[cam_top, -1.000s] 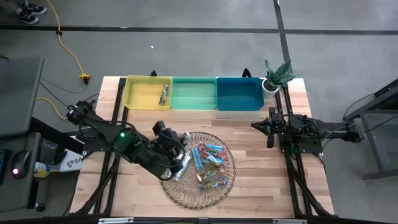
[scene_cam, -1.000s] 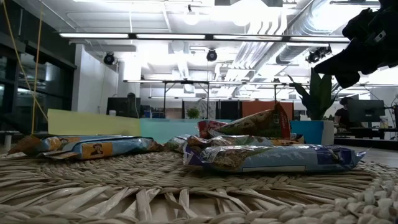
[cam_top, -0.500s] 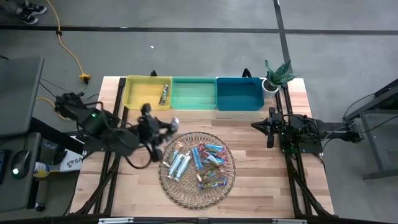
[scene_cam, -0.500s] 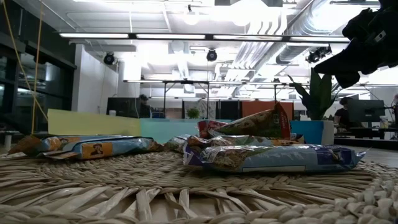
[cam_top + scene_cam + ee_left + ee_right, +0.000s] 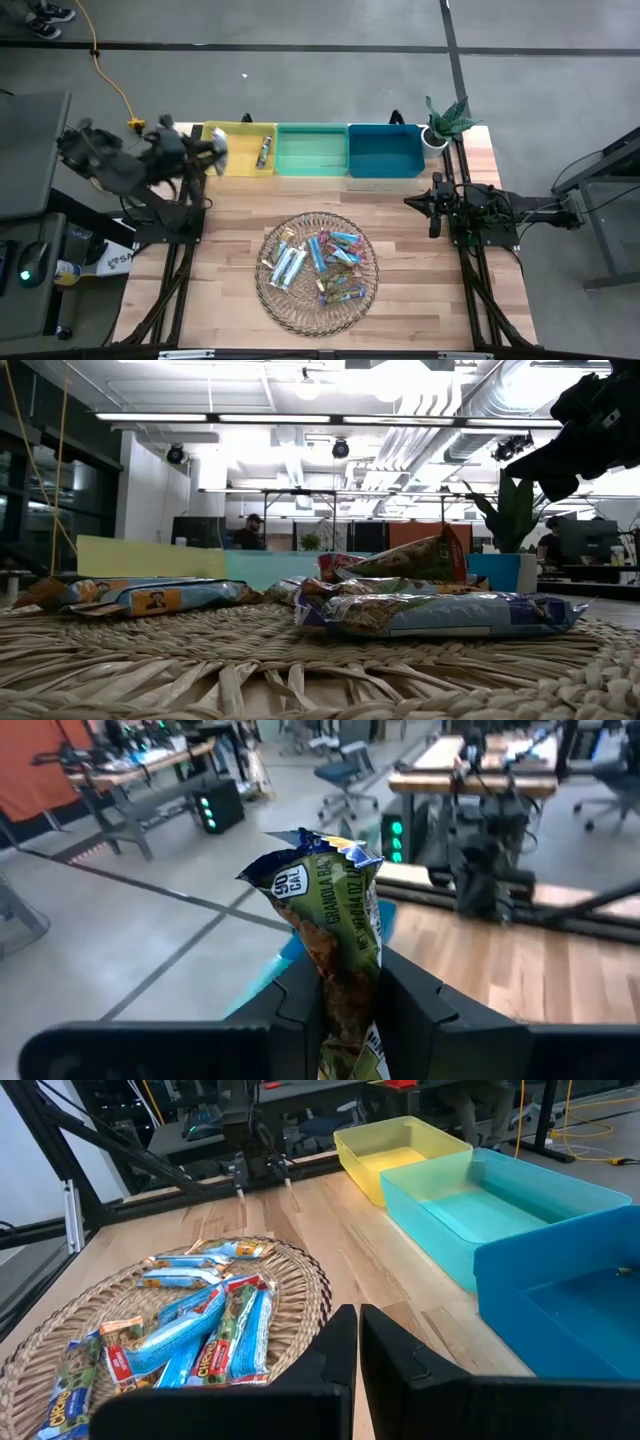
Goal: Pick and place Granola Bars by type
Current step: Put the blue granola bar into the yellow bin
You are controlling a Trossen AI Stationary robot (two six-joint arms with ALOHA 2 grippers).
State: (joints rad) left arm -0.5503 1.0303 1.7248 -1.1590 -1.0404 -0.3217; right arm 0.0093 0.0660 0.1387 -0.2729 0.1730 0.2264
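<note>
Several granola bars [image 5: 322, 262] in light blue, teal-pink and brown wrappers lie flat in a round wicker tray [image 5: 275, 305]. They also show in the right wrist view, bars [image 5: 190, 1325], and the low view, bars [image 5: 440, 612]. One brown-silver bar [image 5: 264, 150] lies in the yellow bin [image 5: 235, 160]. My left gripper [image 5: 212, 152] hangs over the yellow bin's left end, shut on a brown-green bar [image 5: 338, 920] with a dark blue end. My right gripper [image 5: 432, 207] waits shut at the table's right side, away from the tray. My left gripper pinches the brown-green granola bar between its two fingers [image 5: 298, 1005], on its two flat faces [image 5: 345, 985]. The bar's crimped blue end [image 5: 305, 865] sticks out beyond the fingertips. The bar is lifted clear of the table and the tray, above the yellow bin's left end.
A green bin [image 5: 311, 150] and a blue bin [image 5: 385, 150] stand in a row right of the yellow one along the far edge. A potted plant [image 5: 445, 120] sits at the far right corner. Bare wood [image 5: 400, 220] lies between tray and bins.
My left gripper has risen from the wicker tray's left part with one bar held shut between its fingers and swung toward the table's far left, ending over the yellow bin's left end. The bar is lifted clear. The right arm has kept still.
</note>
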